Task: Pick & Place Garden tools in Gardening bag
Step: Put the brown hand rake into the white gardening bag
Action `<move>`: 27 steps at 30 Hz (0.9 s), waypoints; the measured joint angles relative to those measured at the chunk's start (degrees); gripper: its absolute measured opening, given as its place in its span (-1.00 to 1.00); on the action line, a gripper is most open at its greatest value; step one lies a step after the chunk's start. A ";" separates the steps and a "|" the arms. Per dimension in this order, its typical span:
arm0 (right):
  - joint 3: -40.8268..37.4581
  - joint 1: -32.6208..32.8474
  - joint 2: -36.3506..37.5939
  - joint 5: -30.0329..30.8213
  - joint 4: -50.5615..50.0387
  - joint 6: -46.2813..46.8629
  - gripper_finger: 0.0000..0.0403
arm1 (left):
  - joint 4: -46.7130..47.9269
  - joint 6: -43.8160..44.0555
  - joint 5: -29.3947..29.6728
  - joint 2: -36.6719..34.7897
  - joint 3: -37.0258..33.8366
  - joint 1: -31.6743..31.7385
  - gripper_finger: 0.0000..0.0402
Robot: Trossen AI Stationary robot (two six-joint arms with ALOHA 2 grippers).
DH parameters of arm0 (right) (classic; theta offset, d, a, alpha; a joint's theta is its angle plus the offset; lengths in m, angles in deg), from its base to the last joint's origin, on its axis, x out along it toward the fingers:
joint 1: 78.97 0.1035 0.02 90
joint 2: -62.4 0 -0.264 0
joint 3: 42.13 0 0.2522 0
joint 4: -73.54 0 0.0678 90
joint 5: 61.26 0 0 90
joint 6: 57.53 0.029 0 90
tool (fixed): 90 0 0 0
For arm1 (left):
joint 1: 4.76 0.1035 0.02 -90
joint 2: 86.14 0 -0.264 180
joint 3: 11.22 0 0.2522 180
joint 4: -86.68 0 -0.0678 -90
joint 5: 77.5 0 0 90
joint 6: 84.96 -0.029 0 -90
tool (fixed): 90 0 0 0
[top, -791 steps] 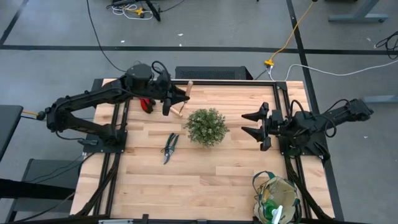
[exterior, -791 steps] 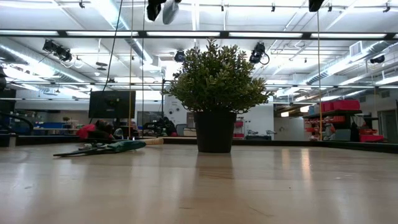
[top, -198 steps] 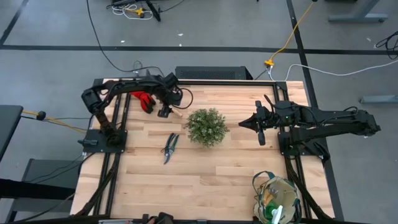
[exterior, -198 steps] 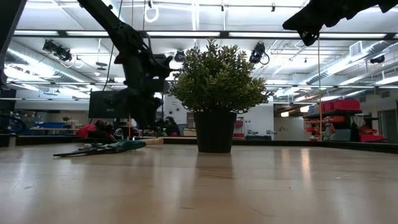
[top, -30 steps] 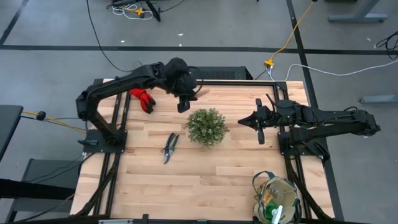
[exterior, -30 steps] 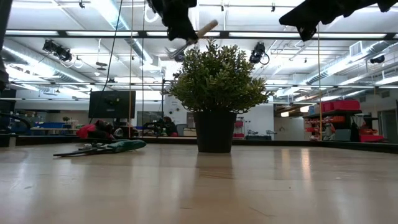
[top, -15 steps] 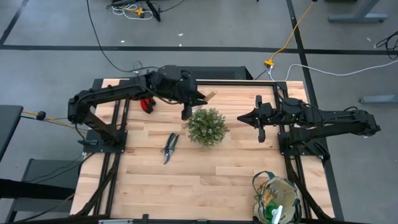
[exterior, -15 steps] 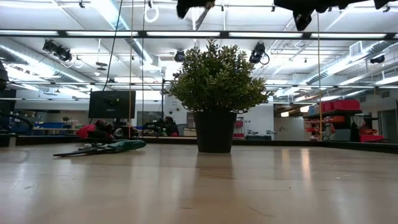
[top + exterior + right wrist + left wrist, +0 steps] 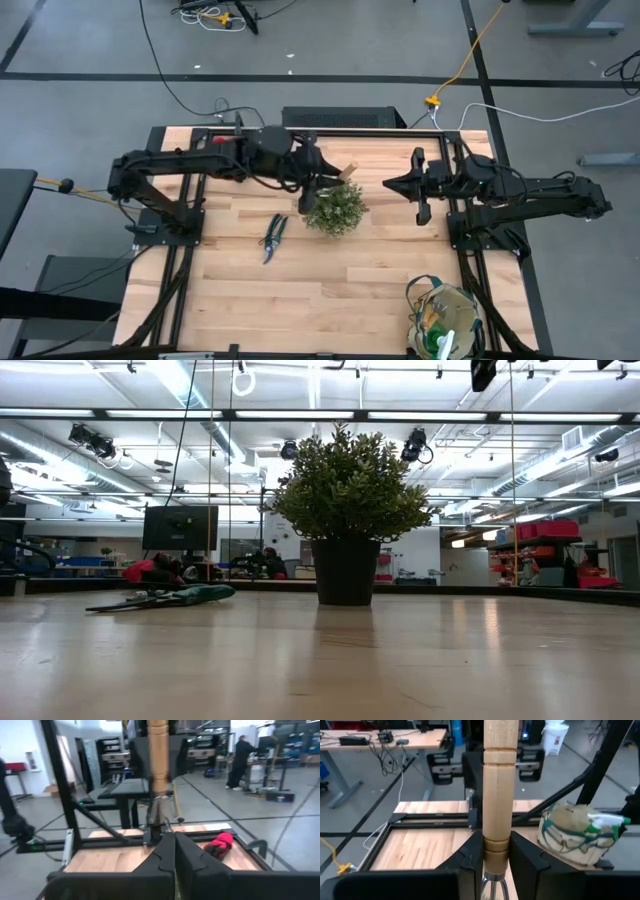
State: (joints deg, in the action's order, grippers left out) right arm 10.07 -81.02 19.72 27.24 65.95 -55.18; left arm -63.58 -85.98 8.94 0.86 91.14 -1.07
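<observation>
My left gripper [image 9: 320, 182] hangs over the far side of the round green plant [image 9: 333, 208], shut on a wooden-handled garden tool [image 9: 347, 169]. The tool's pale handle [image 9: 498, 795] sticks up from between the fingertips. My right gripper [image 9: 397, 185], shut and empty, hovers to the plant's right, facing the tool. Pruning shears [image 9: 272, 236] lie flat on the table, left of the plant. Red gloves [image 9: 220, 843] lie at the far left. The gardening bag [image 9: 445, 320] stands at the near right corner, with tools inside. My left gripper pinches the wooden handle at its grooved end [image 9: 495, 851], just above the metal neck, between its two fingers [image 9: 470, 862]. The handle stands upright, across the fingers. The tool is lifted clear of the table, above the plant.
The potted plant [image 9: 348, 490] stands mid-table between the arms. Dark frame rails run along the table's left and right sides [image 9: 190, 230]. Bare wood lies in front of the plant [image 9: 320, 290]. A person stands in the room far beyond the table [image 9: 240, 760].
My left gripper has carried the tool toward the table's right and a little toward the near edge, from beside the plant to above its far side, rising out of the low view. My right gripper has closed and stays at about the same height.
</observation>
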 joint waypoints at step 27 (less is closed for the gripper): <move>6.91 0.02 -7.44 4.53 9.18 4.51 0.23 | -9.51 2.03 -2.18 5.38 0.00 0.38 -0.62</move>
State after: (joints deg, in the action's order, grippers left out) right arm 16.98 -81.00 12.28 31.77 75.13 -50.68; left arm -73.08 -83.95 6.76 6.24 91.14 -0.69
